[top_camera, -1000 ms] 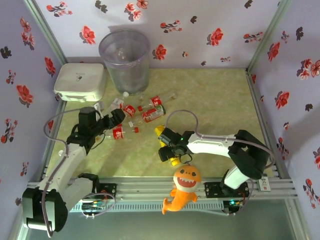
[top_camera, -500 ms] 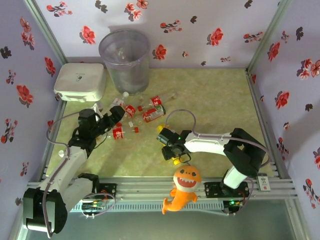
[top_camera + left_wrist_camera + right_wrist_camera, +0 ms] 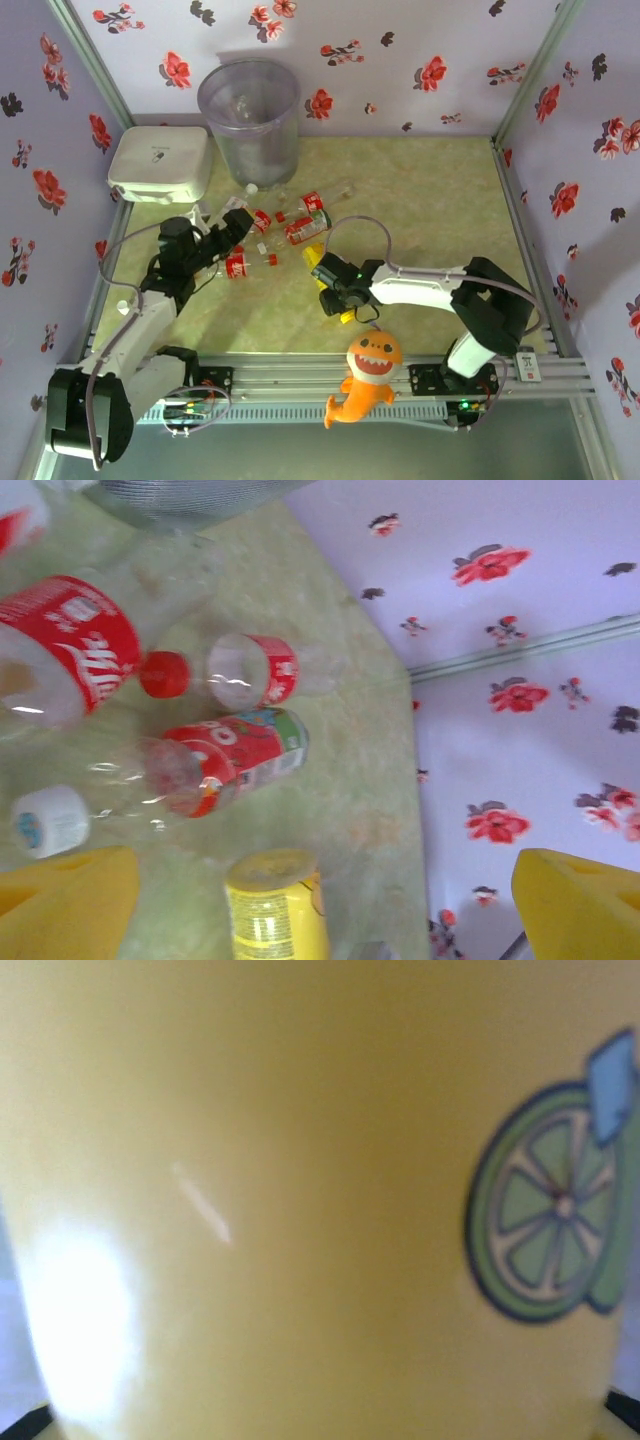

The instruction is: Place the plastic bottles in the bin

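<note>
My right gripper is pressed together on the yellow squeeze bottle, clamping it around its middle. One end of the bottle pokes out toward the far side of the jaws and the other end toward the near side. Up close on that wrist I see its yellow wall and a lemon-slice label, so the bottle sits right against my palm. I judge the grasp step to be done for this bottle and the carry not yet begun, since the bottle is low over the table.

The next move calls for a lift high enough to clear the tall rim of the bin. After that comes a long reach away and to the left. The bin stands at the far left of the table, well apart from this hand. The scatter of red-labelled bottles lies between us. I should keep my squeeze steady, because the soft wall could slip.

My left gripper is spread wide and holds nothing. It hangs just beside the red-labelled bottles, near one lying with its cap toward another. The white box sits left of the bin, and the orange plush shark lies at the near edge.
</note>
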You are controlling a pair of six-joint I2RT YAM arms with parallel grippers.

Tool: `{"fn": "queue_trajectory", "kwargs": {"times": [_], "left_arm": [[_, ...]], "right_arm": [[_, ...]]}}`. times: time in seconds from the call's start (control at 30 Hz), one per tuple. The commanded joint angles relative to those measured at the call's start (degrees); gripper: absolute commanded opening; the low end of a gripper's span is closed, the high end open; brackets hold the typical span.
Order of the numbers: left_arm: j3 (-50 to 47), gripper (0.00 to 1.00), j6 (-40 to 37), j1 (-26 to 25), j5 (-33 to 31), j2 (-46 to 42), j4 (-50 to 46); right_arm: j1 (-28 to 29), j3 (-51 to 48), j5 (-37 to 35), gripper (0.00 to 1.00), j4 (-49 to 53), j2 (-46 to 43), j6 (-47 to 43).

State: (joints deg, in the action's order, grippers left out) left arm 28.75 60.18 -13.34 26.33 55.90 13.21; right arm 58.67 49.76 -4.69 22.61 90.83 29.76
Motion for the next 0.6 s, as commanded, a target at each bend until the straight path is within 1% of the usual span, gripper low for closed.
{"fn": "queue_trajectory", "kwargs": {"times": [0.0,0.2,0.3,0.4,0.47,0.57], "left_arm": [[-1.2,0.96,4.7,-1.8,4.6,2.3,10.3],[-0.8,0.99,8.7,-6.4,8.8,8.8,24.4],[1.0,1.0,7.4,-9.2,9.4,11.1,24.0],[2.8,1.0,4.7,-11.9,9.4,12.6,20.6],[3.6,1.0,3.0,-13.3,8.4,13.3,17.9],[3.9,1.0,2.8,-15.0,7.3,14.9,18.5]], "right_arm": [[0.1,-1.2,2.1,0.43,-5.7,-5.6,-3.5],[-2.8,-4.0,11.6,0.45,-13.0,-12.2,-7.5],[-5.1,-3.7,13.9,0.44,-13.8,-13.5,-8.3],[-6.8,-2.8,15.0,0.44,-13.6,-13.8,-8.9],[-7.3,-2.5,15.5,0.44,-14.4,-13.9,-9.3],[-7.5,-1.8,16.6,0.44,-15.6,-13.3,-9.4]]}}
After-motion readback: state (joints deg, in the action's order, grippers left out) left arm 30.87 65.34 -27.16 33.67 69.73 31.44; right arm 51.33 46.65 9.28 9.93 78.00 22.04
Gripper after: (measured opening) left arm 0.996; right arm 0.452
